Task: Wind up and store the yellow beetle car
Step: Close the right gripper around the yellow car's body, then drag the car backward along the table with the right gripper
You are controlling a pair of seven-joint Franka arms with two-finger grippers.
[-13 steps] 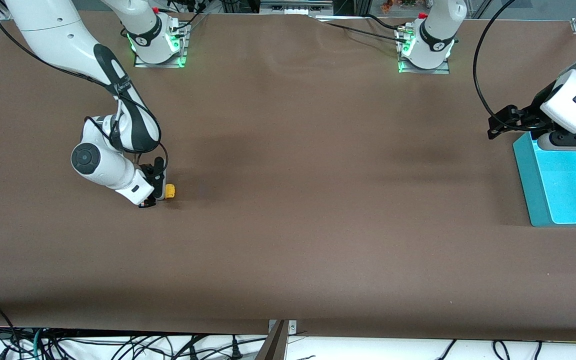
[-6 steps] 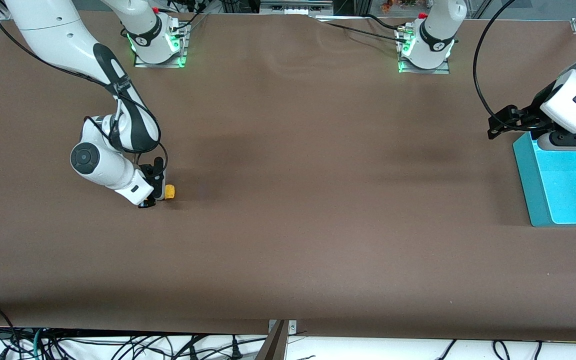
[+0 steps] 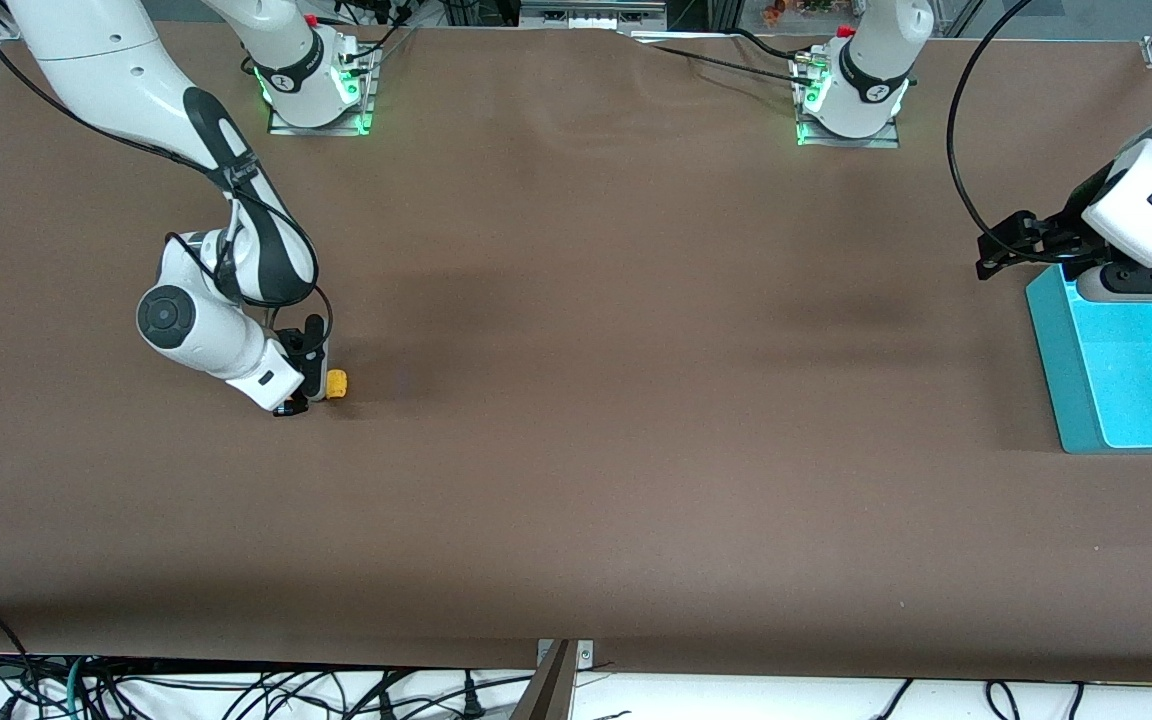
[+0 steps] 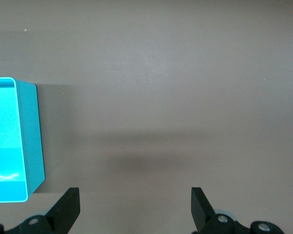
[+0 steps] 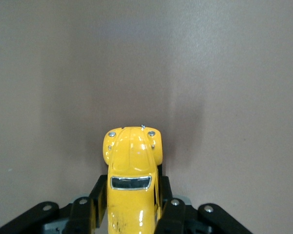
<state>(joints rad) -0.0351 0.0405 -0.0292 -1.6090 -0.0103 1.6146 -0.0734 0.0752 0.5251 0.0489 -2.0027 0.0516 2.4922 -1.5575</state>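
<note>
**A:** Front view, read from the right arm's end of the worktop (image 3: 576, 500): what does the right tool (image 3: 321, 385) hold?

**B:** The yellow beetle car (image 3: 337, 383); its jaws are clamped on the flanks of the rear half, and the bonnet juts out free, as the right wrist view confirms (image 5: 132, 170); the car sits low at the worktop, though whether its wheels touch cannot be told from either view.

**A:** How is the winding step done well from here?

**B:** In my judgement, by keeping the wheels pressed to the worktop and drawing the car straight back along its own length; a skewed pull would scrub the wheels sideways and wind nothing; the grip on the flanks should stay level, since so small and smooth a body could pivot between the fingers (image 5: 168, 209).

**A:** And toward the left arm's end?

**B:** The left tool (image 3: 1011, 245) waits with jaws spread wide and empty, above bare worktop just beside the turquoise bin (image 3: 1056, 360); the left wrist view shows the same bin (image 4: 31, 136) open and with nothing visible inside it.

**A:** Consequence for storage?

**B:** Car and bin lie well apart, at the two ends of the worktop; the car must therefore be aimed lengthwise at the bin before release, or carried.
</note>
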